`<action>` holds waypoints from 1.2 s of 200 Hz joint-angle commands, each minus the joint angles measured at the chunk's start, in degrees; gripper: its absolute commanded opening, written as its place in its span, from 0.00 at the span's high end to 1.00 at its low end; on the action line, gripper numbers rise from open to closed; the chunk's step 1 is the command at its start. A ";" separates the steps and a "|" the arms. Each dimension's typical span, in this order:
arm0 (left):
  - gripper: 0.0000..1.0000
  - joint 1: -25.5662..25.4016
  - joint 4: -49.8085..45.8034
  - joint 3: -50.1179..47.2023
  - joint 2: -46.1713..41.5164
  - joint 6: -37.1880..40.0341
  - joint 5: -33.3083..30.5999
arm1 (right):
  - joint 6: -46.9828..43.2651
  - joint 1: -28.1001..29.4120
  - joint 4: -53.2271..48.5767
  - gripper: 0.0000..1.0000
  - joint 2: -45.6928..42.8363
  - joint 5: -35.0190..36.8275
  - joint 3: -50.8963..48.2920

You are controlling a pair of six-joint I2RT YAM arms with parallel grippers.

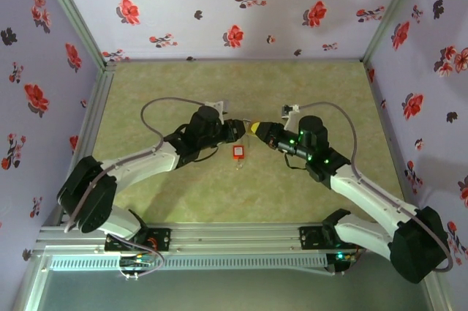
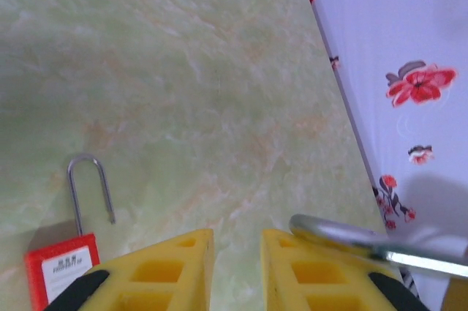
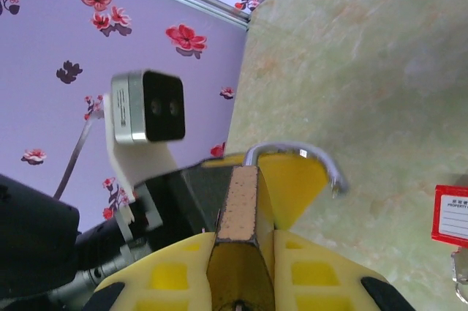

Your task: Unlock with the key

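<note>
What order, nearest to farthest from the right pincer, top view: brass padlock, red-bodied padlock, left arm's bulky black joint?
1. Brass padlock, silver shackle: clamped in the right pincer.
2. Red-bodied padlock: on the green table, just near-left.
3. Left arm's bulky black joint: far left, near edge.

Soft, even indoor light, slightly dim.
Faint shadows fall on the table (image 1: 219, 201); the wrist views are hazy, the near yellow fingers (image 2: 201, 260) blurred, glare streaking the loop of the brass padlock (image 2: 344, 236).

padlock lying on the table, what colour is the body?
Red padlock body with a white label; the left wrist view shows it best.
</note>
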 commanded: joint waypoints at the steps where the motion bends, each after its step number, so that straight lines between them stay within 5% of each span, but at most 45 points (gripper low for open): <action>1: 0.76 0.27 8.92 2.70 2.93 -1.72 -2.41 | 6.63 0.52 12.24 1.00 -1.06 -1.12 -2.93; 69: 0.76 -1.53 29.02 1.25 10.00 0.11 -4.43 | 17.81 0.69 22.92 1.00 -2.98 3.08 -11.00; 112: 0.74 -2.15 41.06 -2.33 12.23 -0.11 -5.40 | 17.60 -0.29 14.45 1.00 -6.89 4.89 -11.31; 152: 0.62 -1.12 37.52 -9.00 7.71 0.17 -4.94 | 13.65 -5.40 0.13 1.00 -14.87 9.10 -14.91; 240: 0.54 -1.01 27.06 -19.40 -1.45 0.41 -4.77 | 7.90 -8.62 4.52 1.00 -9.91 15.36 -21.33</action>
